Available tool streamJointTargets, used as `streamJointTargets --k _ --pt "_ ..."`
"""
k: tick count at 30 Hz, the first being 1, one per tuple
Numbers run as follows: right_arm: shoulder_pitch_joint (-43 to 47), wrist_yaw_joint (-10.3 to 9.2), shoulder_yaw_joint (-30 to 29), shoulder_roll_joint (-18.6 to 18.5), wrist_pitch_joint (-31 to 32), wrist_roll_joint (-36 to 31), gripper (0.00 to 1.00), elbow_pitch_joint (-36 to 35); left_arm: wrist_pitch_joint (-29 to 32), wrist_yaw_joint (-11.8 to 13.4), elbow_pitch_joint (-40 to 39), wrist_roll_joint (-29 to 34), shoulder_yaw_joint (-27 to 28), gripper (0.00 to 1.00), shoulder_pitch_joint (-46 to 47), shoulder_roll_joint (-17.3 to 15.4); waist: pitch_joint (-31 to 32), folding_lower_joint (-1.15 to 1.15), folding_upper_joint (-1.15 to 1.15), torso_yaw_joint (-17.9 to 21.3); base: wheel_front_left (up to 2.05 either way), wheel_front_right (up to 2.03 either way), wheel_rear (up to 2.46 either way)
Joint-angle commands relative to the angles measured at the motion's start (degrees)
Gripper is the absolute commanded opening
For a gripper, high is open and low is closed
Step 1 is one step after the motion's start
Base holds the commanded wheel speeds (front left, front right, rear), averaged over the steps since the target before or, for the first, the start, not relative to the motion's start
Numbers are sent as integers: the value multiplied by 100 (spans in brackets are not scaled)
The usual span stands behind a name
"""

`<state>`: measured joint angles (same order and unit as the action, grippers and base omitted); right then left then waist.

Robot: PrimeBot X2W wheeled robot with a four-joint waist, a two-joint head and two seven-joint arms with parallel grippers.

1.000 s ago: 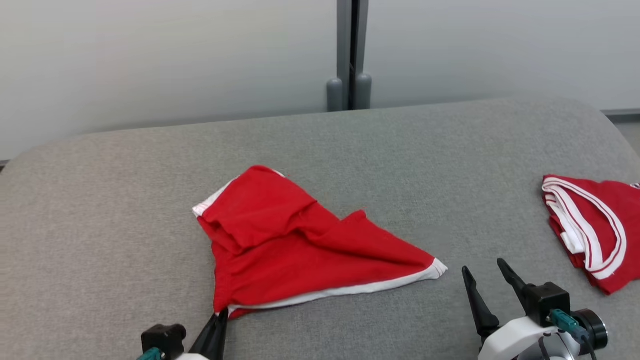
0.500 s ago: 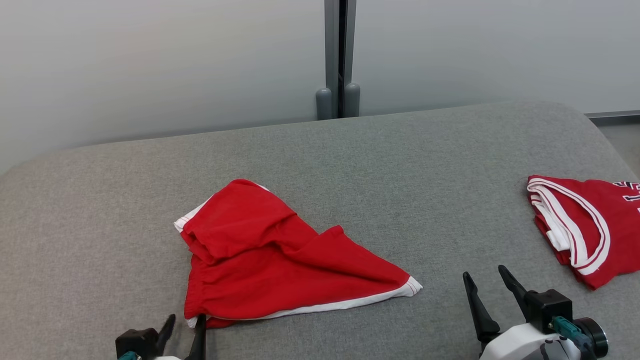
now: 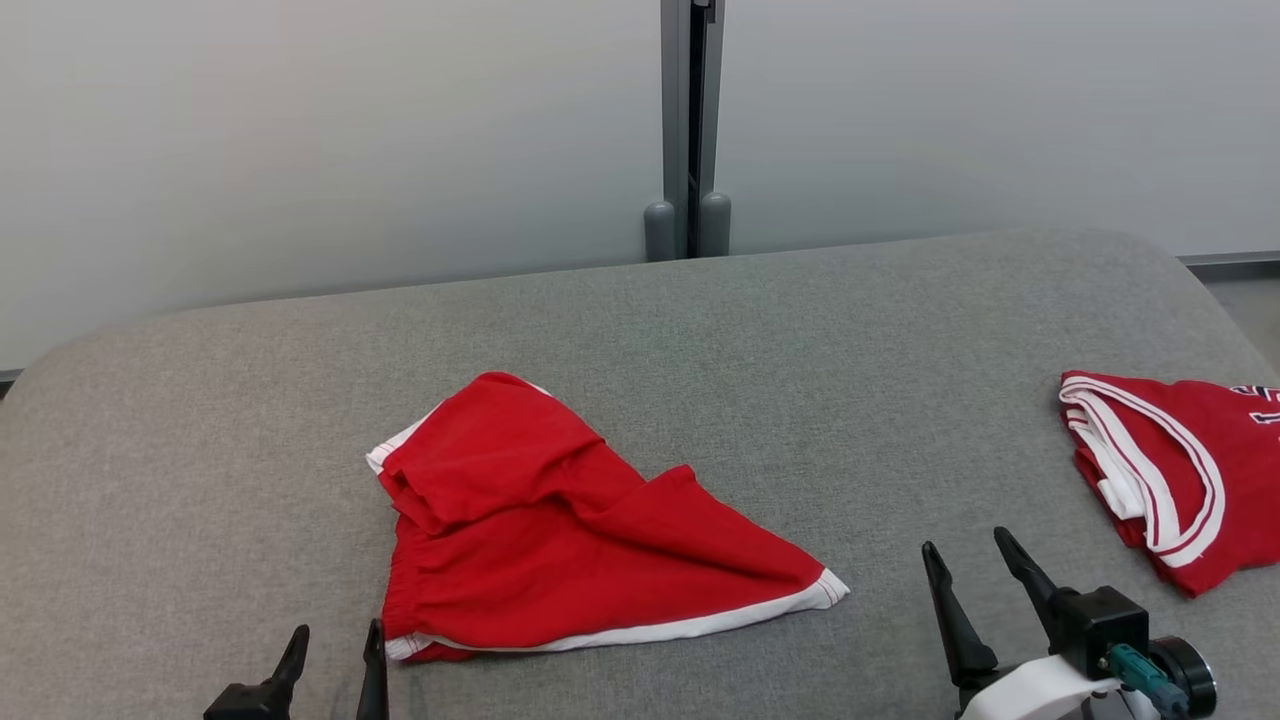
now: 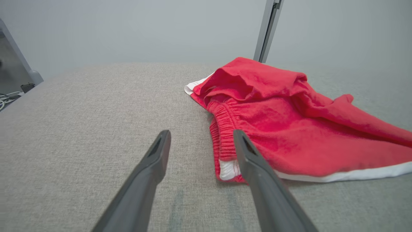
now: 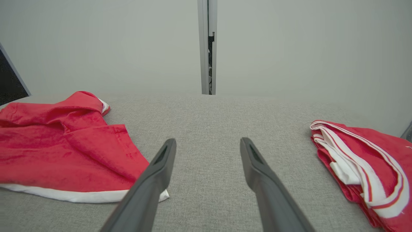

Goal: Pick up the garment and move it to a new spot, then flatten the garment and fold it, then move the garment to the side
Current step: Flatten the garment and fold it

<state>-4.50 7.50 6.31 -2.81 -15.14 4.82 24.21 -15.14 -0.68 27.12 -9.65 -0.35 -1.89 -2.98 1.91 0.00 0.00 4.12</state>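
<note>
L gripper (image 3: 337, 640) stood spread wide & empty, tips just beside the waistband corner of the shorts (image 3: 560, 540). R gripper (image 3: 966, 545) also gaped, holding nothing. Shorts lay crumpled mid table (image 3: 200, 450); jersey (image 3: 1190, 470) at far R.

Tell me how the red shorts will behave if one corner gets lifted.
The red shorts will probably hang limp, since they lie crumpled in soft folds. They look light: the cloth seems thin and lies nearly flat. The gathered elastic waistband may bunch up and offer a thicker, surer grip than the white hem.
</note>
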Motion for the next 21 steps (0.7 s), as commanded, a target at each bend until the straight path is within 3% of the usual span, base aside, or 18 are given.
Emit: streamJointTargets --k 1,14,21 --pt "58 -2 24 -27 2 40 100 -47 3 30 -70 72 29 100 -56 -20 19 0 0 -16 0 0 0" --pt "44 -2 276 -27 3 168 100 150 3 125 -223 -117 -220 100 -184 -5 -50 0 0 -102 0 0 0" --pt "-35 -2 361 -28 2 179 100 378 3 -20 46 -360 -402 100 -29 -4 -214 0 0 -148 0 0 0"
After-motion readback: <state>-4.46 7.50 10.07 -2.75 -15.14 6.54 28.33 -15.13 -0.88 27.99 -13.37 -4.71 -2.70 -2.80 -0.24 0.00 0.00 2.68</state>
